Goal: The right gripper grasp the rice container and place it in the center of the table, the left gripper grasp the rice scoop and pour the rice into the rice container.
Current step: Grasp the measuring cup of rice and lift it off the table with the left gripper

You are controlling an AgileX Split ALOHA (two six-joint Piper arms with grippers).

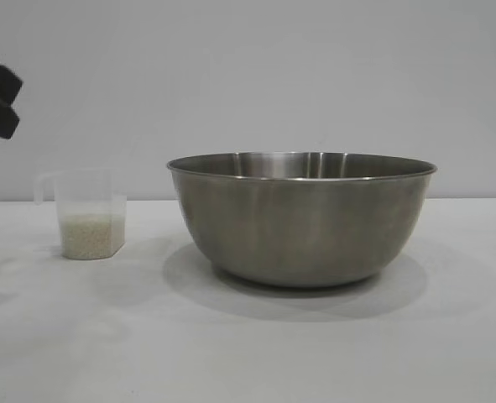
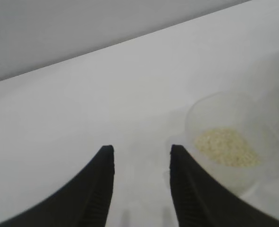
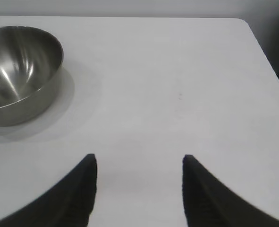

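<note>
Black left gripper (image 2: 141, 153), parted and holding nothing, has the rice scoop (image 1: 91, 215) just off one fingertip, rice (image 2: 227, 147) inside. Line up on the handle squarely. Steel rice container (image 1: 302, 217) beyond sits mid-surface (image 1: 248, 353). Right gripper (image 3: 139, 161) gapes empty, container well aside.

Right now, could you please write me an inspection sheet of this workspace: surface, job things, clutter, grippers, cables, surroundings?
Surface: white table, bare apart from the job's things.
Job's things: steel rice container upright at the centre, inside looks empty; rice scoop upright to its left, apart from it, rice in its bottom.
Clutter: nothing seen.
Grippers: left gripper open, empty, beside the scoop without touching; right gripper open, empty, over bare table away from the container.
Cables: nothing seen.
Surroundings: plain grey wall.
</note>
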